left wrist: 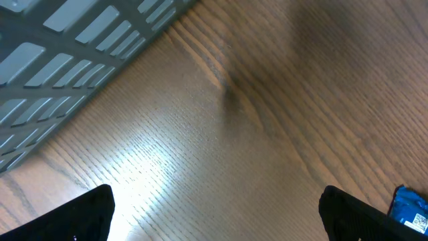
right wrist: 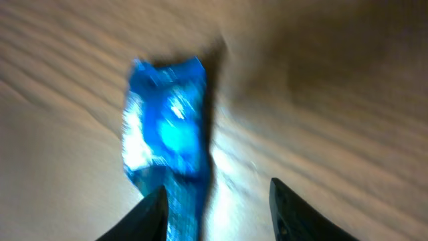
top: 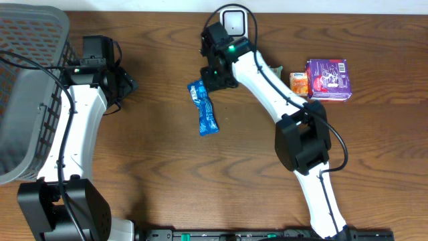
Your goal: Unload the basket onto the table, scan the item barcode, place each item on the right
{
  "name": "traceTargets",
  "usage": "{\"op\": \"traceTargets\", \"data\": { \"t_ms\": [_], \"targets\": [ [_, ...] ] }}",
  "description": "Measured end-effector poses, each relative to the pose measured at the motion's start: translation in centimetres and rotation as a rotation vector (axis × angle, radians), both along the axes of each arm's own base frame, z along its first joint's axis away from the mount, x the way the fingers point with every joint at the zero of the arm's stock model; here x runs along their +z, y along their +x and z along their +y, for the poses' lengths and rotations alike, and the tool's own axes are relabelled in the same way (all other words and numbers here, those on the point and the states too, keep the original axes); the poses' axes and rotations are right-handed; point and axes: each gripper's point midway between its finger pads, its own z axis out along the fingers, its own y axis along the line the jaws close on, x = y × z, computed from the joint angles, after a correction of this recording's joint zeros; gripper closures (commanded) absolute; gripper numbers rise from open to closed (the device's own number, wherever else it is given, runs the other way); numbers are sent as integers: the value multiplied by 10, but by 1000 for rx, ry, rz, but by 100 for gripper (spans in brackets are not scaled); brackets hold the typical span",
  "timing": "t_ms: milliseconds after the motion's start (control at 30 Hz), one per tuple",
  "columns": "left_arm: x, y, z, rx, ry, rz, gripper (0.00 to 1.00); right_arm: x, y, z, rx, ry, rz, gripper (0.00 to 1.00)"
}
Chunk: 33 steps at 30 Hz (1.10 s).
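Below, a crinkly blue foil packet (right wrist: 167,134) lies blurred on grained wood (top: 154,181); right gripper (right wrist: 215,204) parted, left gripper (left wrist: 214,214) spread wide

The overhead view looks straight down at the table (top: 160,167); both wrist views look closely (and obliquely) at it, sharing the blue packet (top: 203,108).

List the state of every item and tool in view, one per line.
Blue packet: flat on the table, not gripped.
Right tool: open, packet end between its fingers, nothing pinched.
Left tool: open wide, empty, beside the basket.
Basket: upright at the table's left edge; contents not visible.
Purple box: lying on the table, untouched.
Orange packet: beside the purple box, untouched.
Scanner: at the table's far edge.
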Motion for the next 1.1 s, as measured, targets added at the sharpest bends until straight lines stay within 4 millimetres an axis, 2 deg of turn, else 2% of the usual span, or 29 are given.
{"op": "traceTargets", "data": {
  "t_ms": [67,167,467,500,533,600,633,900,1000,1100],
  "targets": [
    [0,0,0,0,0,0,2,-4,-7,-5,10,-7,38,47],
    [0,0,0,0,0,0,2,-9,-17,-2,42,7,76,39],
    [0,0,0,0,0,0,2,-36,-49,17,106,113,191,38],
    [0,0,0,0,0,0,2,-39,-51,17,107,119,198,45],
    [0,0,0,0,0,0,2,-42,-53,18,112,124,203,57],
    [0,0,0,0,0,0,2,-48,-57,18,116,136,217,91],
    [0,0,0,0,0,0,2,-50,-57,19,114,144,221,99],
    [0,0,0,0,0,0,2,-48,-47,20,111,171,190,99],
    [0,0,0,0,0,0,2,-42,-41,12,95,127,172,99],
    [0,0,0,0,0,0,2,-29,-26,0,70,35,108,99]
  ]
}}
